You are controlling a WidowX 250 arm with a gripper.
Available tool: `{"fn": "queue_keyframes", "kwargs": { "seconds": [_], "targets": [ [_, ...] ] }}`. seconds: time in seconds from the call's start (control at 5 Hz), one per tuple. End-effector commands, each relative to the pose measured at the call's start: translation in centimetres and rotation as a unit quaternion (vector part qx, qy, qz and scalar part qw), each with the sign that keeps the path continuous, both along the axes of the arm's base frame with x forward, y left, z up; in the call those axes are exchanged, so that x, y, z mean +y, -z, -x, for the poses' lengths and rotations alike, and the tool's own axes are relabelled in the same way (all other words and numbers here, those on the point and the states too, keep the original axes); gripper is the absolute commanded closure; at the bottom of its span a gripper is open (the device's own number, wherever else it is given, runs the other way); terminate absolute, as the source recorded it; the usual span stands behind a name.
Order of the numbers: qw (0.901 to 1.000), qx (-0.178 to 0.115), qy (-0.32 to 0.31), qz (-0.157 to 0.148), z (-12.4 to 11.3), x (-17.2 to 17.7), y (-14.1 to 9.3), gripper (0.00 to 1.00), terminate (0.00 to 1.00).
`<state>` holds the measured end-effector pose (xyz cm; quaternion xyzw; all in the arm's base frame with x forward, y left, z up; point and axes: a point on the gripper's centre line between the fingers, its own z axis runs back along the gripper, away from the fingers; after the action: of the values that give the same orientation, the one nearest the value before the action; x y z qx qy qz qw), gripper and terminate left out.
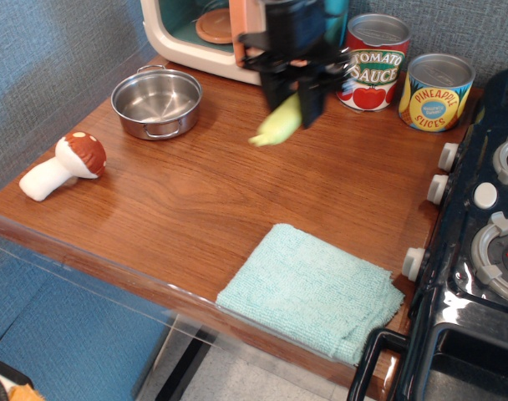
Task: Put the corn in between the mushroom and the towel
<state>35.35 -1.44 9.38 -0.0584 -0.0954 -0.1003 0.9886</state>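
Corn [276, 125] hangs tilted in the raised pincer [292, 100].

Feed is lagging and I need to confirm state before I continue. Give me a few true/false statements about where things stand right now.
1. The tool holds the corn above the table. True.
2. The corn already lies between the mushroom and the towel. False: it is still in the tool, up near the toy microwave.
3. The mushroom lies on its side near the table's left edge. True.
4. The pot has the mushroom in it. False: the pot is empty.
5. Two cans stand at the back right. True: tomato sauce and pineapple slices.
6. The towel covers the stove knobs. False: it lies on the table's front edge.
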Motion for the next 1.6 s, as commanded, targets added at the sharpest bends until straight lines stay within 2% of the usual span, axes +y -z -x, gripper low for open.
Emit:
{"fn": "queue_keyframes", "kwargs": {
  "seconds": [0.0, 0.2, 0.4, 0.6, 1.2, 1.4],
  "targets": [
    [0.9981, -0.005, 0.037, -0.050, 4.5, 5.7, 1.8, 1.00, 0.00],
    [0.9938, -0.006, 0.018, -0.110, 6.9, 6.7, 3.5, 1.00, 0.00],
    [0.9921, -0.011, 0.001, -0.125, 8.3, 7.2, 4.5, 1.00, 0.00],
    [0.9912, -0.029, -0.011, -0.129, 8.0, 6.9, 5.0, 1.00, 0.00],
    [0.9903, -0.034, -0.068, -0.116, 5.6, 7.7, 5.8, 1.00, 0.00],
    [0.9901, -0.025, -0.076, -0.115, 5.9, 7.8, 6.1, 0.00, 0.00]
  ]
}}
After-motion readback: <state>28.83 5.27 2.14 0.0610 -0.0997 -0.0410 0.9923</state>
